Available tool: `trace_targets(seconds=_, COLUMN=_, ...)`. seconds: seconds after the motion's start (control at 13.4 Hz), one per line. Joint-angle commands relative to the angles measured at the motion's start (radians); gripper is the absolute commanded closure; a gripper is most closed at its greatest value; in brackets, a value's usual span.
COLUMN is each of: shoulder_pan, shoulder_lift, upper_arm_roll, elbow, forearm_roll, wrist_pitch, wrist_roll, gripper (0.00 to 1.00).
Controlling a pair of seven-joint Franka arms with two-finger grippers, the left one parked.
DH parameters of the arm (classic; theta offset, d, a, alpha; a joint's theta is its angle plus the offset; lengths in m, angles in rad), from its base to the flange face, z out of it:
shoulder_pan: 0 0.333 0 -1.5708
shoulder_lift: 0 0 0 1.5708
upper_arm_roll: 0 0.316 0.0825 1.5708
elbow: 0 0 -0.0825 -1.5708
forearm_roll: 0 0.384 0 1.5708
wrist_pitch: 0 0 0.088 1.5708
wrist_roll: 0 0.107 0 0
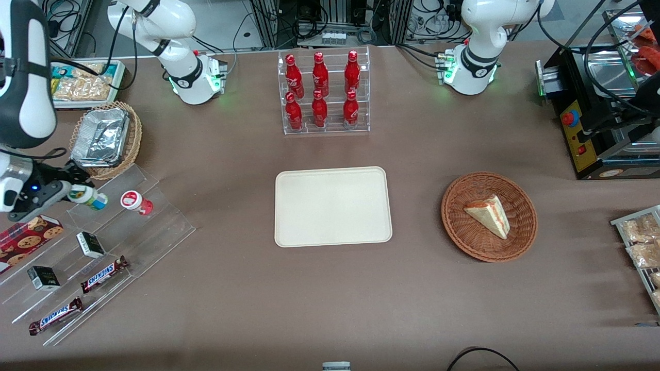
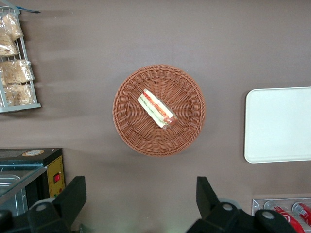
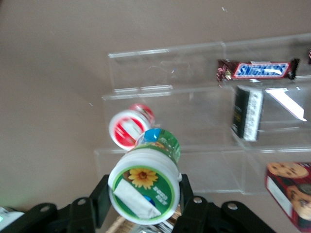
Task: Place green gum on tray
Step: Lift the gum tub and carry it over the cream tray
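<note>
Pincer [image 3: 144, 201] clenched on the green gum [image 3: 146, 187], held above the acrylic step shelf [image 1: 118, 242], beside the red-lidded bottle [image 1: 136, 202]; tray [image 1: 332, 206] well apart.

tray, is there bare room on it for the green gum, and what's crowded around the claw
The tray is bare all over. Bare tablecloth lies between it and the clear stepped rack, giving an open path. It is crowded at the claw, shut on the green gum: the red-lidded bottle stands close beside, and the foil-tray basket is near.
</note>
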State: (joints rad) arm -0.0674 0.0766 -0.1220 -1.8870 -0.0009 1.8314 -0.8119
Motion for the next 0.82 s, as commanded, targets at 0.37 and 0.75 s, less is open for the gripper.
trace_targets(seconds=0.37, shoulder_pan=0.345, shoulder_lift=0.073, upper_arm_roll=-0.004, elbow=0.069, forearm_roll=0.09, wrist_pitch=-0.023, wrist_roll=0.557, gripper=1.0)
trace_targets(seconds=0.75, shoulder_pan=0.524, shoulder_lift=0.222, upper_arm_roll=-0.005, elbow=0.193, forearm_roll=0.202, wrist_pitch=0.035, wrist_roll=0.857, gripper=1.0)
